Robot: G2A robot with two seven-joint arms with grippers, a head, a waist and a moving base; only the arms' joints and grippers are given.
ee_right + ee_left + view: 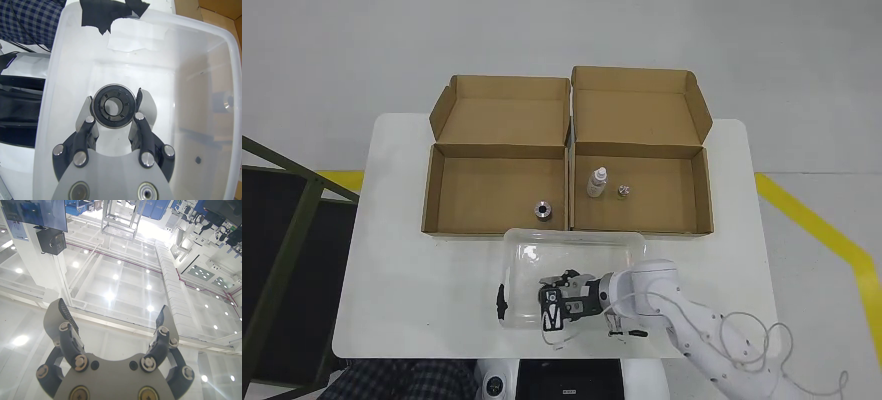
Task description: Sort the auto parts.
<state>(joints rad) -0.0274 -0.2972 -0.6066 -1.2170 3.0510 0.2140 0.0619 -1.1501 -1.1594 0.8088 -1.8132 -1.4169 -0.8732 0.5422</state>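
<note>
Now, with the right gripper (114, 102) clenched around the round black-and-steel bearing (114, 92) inside the clear plastic bin (56, 56) (the left gripper (113, 308) gapes, holding nothing), lift straight up, clearing the rim before swinging away.

— Right gripper (114, 98) is down inside the clear bin (56, 62), one finger on each side of the bearing (130, 111).
— Has it got it pinched?
— Looks so. Both pads (139, 97) touch the outer ring, and the black inner race faces the camera.
— Is it off the floor?
— Can't tell.
— What else is in there?
— A small black bit (198, 160) at the bin's side wall, well apart from the bearing. Black tape (105, 15) on the far rim, with a white paper scrap (132, 36) just beside it. There's a cardboard box (217, 9) beyond the bin, and a blurred metal part (226, 102) shows through the side wall.
</note>
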